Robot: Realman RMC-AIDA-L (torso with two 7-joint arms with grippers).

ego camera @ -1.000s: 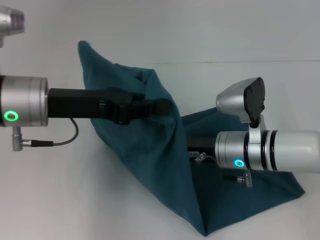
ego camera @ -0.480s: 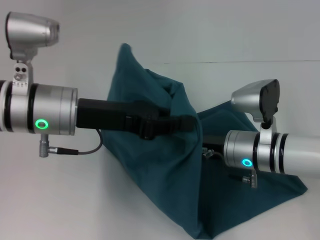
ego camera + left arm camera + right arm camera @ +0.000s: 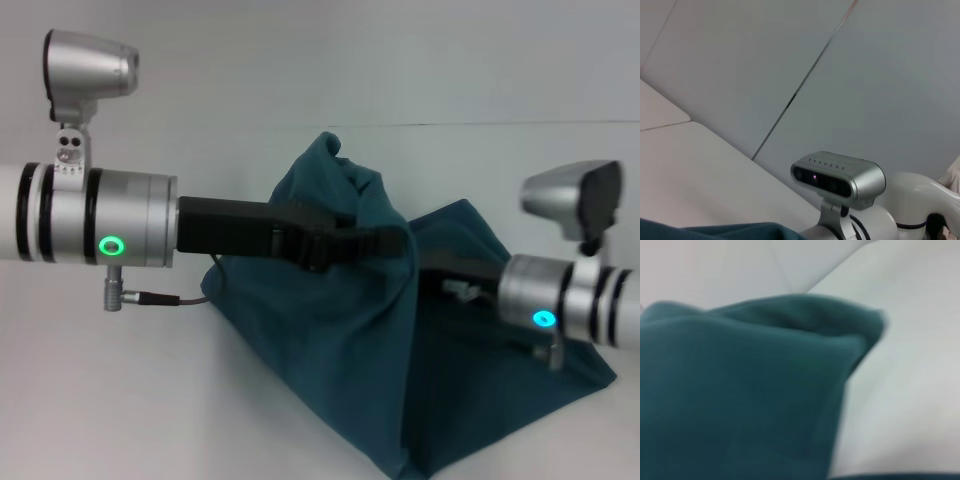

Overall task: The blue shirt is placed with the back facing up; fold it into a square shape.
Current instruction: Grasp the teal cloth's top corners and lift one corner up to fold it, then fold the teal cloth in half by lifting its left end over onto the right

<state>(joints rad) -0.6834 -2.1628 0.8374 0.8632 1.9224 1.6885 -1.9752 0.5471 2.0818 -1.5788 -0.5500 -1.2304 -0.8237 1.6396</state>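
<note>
The blue shirt (image 3: 330,340) is bunched up into a tent over the white table, its lower edge resting on the surface at the front right. My left gripper (image 3: 395,243) reaches in from the left at mid-height, shut on a raised fold of the shirt. A peak of cloth stands above it. My right gripper (image 3: 455,268) comes in from the right, its black body running in behind the hanging fold, which hides its tip. A strip of the shirt (image 3: 740,232) edges the left wrist view, and the shirt (image 3: 740,400) fills most of the right wrist view.
The white table (image 3: 120,400) is bare to the left and front of the shirt. A pale wall rises behind it. My right arm's wrist camera (image 3: 840,177) shows in the left wrist view.
Both arms have shifted to the right. The lifted fold has travelled right with the left gripper, and the shirt's peak now stands lower and nearer the centre.
</note>
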